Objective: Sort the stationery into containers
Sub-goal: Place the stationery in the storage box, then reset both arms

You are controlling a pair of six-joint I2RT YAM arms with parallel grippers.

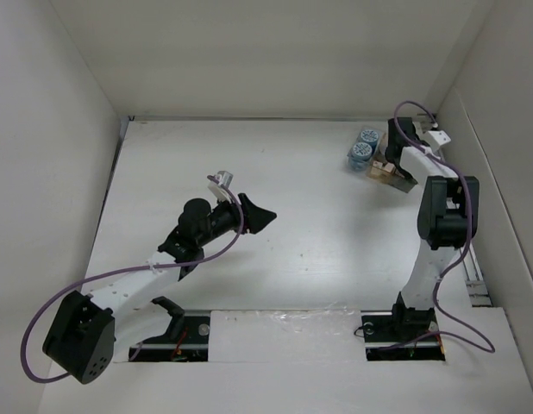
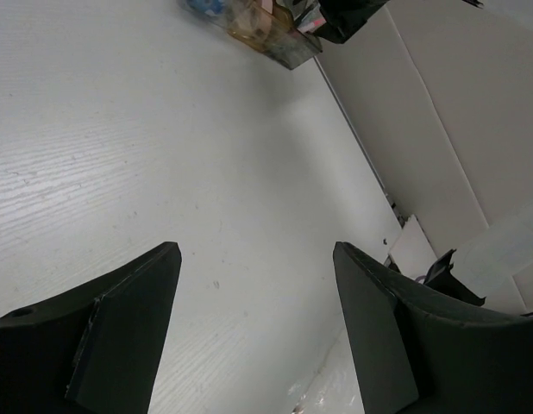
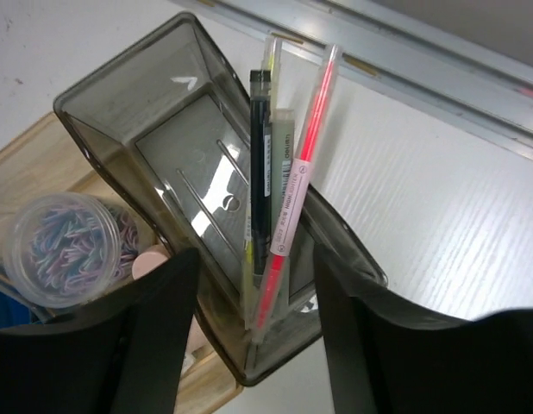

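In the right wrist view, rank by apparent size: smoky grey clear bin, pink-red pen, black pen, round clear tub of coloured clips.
1. Smoky grey clear bin.
2. Pink-red pen, longest stick.
3. Black pen, shorter.
Round clear tub of coloured clips: wider but shorter than either pen, so unranked against them.

Pink-red pen [image 3: 311,138] leans inside smoky grey bin [image 3: 154,121].

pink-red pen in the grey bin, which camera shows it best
Right wrist: the thin pink-red pen leans in the smoky grey plastic bin, seen nearly whole. In top external the right arm covers it; left wrist shows only distant bins.
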